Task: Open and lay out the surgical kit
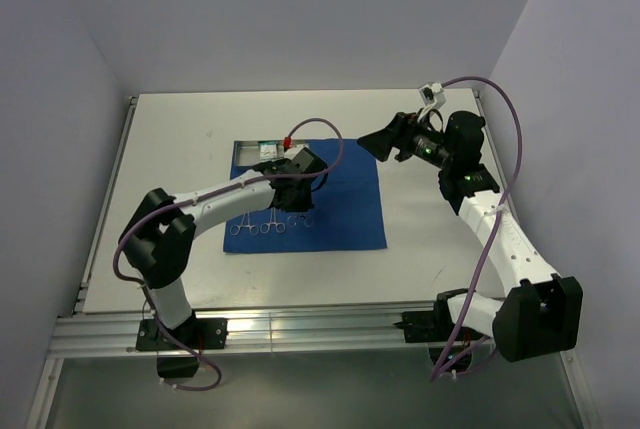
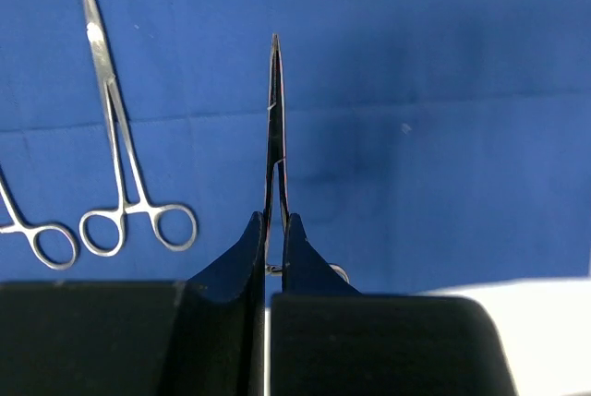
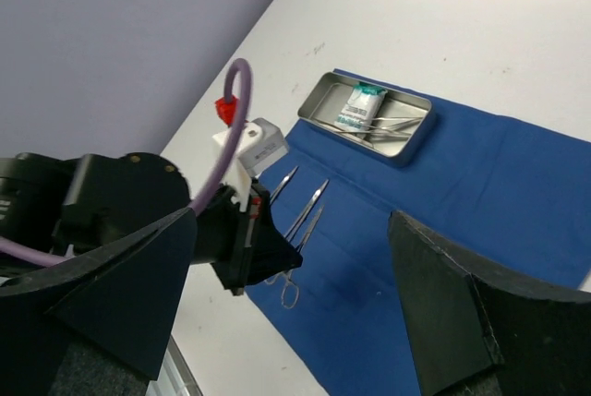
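left gripper [image 2: 274, 234] pinches a slim steel instrument [image 2: 275, 110] over the blue cloth [image 2: 443, 91]; a ring-handled clamp [image 2: 118, 156] lies just left of it. right gripper [image 3: 291, 225] gapes wide, holding nothing.

The left gripper [image 2: 274, 230] pinches a slim steel instrument [image 2: 275, 110] over the blue cloth [image 2: 443, 119]; a ring-handled clamp [image 2: 118, 138] lies leftward

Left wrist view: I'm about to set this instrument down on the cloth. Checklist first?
1. Left claw shut on the held instrument: ok.
2. Blue cloth bare to its right: ok.
3. Nearest laid clamp apart from it: ok.
4. Its tip touching the cloth: cannot tell.
5. Right claw open, holding nothing: ok.
6. Steel tray emptied: not ok, packet and instruments inside.
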